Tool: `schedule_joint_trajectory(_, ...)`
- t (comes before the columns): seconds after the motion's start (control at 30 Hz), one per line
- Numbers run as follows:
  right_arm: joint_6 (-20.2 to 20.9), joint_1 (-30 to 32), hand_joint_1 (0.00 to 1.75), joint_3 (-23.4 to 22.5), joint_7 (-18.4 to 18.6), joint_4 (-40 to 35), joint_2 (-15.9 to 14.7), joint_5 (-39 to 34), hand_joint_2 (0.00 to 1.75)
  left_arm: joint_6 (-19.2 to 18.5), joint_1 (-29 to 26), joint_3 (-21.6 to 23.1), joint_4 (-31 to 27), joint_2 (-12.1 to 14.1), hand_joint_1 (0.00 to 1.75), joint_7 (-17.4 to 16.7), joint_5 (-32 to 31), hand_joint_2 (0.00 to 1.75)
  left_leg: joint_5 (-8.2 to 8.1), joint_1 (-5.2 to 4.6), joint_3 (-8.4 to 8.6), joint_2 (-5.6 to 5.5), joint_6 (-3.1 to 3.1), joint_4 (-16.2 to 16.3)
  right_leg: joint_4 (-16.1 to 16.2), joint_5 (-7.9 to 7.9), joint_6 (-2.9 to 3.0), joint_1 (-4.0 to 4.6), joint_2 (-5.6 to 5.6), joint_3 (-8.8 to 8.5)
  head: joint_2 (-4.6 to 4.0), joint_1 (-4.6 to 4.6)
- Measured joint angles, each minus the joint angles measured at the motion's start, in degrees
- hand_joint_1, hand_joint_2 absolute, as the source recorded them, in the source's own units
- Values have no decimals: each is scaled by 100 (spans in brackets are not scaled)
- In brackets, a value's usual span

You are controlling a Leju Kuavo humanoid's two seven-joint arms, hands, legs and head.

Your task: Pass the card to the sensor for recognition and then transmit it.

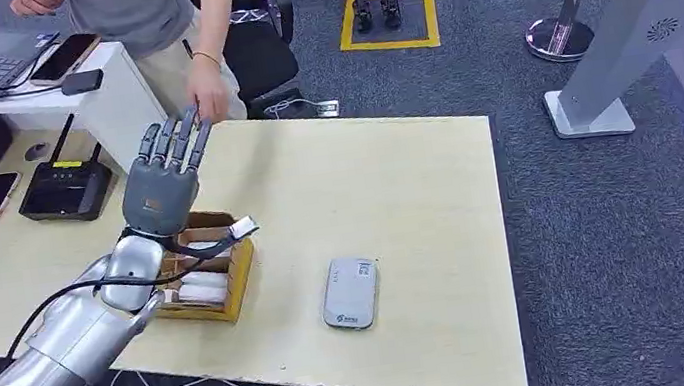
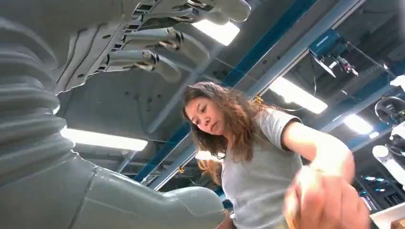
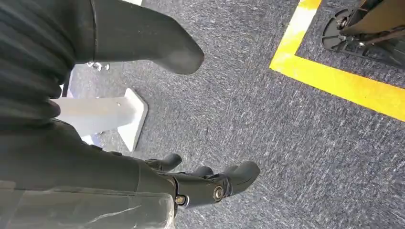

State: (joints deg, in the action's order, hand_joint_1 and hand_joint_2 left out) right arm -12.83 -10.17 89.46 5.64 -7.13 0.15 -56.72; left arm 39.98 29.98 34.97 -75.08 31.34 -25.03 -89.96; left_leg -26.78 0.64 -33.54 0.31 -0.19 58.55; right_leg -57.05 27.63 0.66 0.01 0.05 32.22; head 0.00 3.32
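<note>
Head view shows the sensor (image 1: 351, 294); left wrist view, a person (image 2: 260, 157).

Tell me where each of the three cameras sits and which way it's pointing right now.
Head view: high on the body, looking down at the table, card box and sensor; left arm and left hand show.
Left wrist view: behind the left hand, facing up at the ceiling and a person.
Right wrist view: behind the hanging right hand, facing carpet.
Head and left wrist views share the left hand and the person.
</note>
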Motion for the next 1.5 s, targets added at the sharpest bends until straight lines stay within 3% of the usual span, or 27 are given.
schedule_joint_trajectory(0.1,-20,12,0,0,-17,0,0,-59,175,0,-194,-184,-191,-103,0,458,20,175,-1,-2,1,2,0,0,0,0,0,-2,2,0,0,4)
schedule_joint_trajectory(0.23,-46,39,0,0,-41,0,0,-155,175,2,-675,-1041,-596,-579,0,1673,660,175,-2,-2,-1,5,2,0,1,0,0,-3,6,1,0,2)
schedule_joint_trajectory(0.33,-90,99,0,-2,-81,0,0,-227,175,-2,-980,-1671,-876,-894,0,2377,1984,175,-3,-2,-1,5,2,0,2,1,0,-3,7,1,0,0)
schedule_joint_trajectory(0.43,-114,153,0,-4,-94,0,0,-275,175,-131,-1230,-2099,-1111,-1060,0,2851,3245,175,-3,-1,0,4,2,0,2,1,0,-2,6,1,0,2)
schedule_joint_trajectory(0.57,-131,210,0,-9,-144,0,0,-343,175,-711,-1559,-2667,-1458,-1200,0,3505,5160,175,-3,1,0,5,2,-1,2,1,0,0,7,1,0,2)
schedule_joint_trajectory(0.7,-159,246,0,-11,-192,0,0,-415,175,-1481,-1887,-3269,-1746,-1381,0,4052,6512,175,-3,0,-1,5,2,-2,1,1,0,0,7,1,0,2)
schedule_joint_trajectory(0.93,-199,264,0,-13,-199,0,0,-527,175,-2155,-2393,-4009,-2020,-1629,0,4374,7464,175,-3,-1,-2,4,2,-2,2,1,0,-1,7,1,0,0)
schedule_joint_trajectory(1.1,-216,271,0,-26,-194,0,0,-610,175,-2369,-2755,-4227,-2153,-1790,0,4450,7663,175,-3,-2,-2,3,3,-2,2,1,-1,-2,6,1,0,0)
schedule_joint_trajectory(1.5,-236,329,0,-127,-153,0,0,-782,175,-2317,-3748,-4273,-2627,-2398,0,4592,7536,175,-10,-2,-2,3,6,-2,4,4,-4,-2,4,1,0,2)
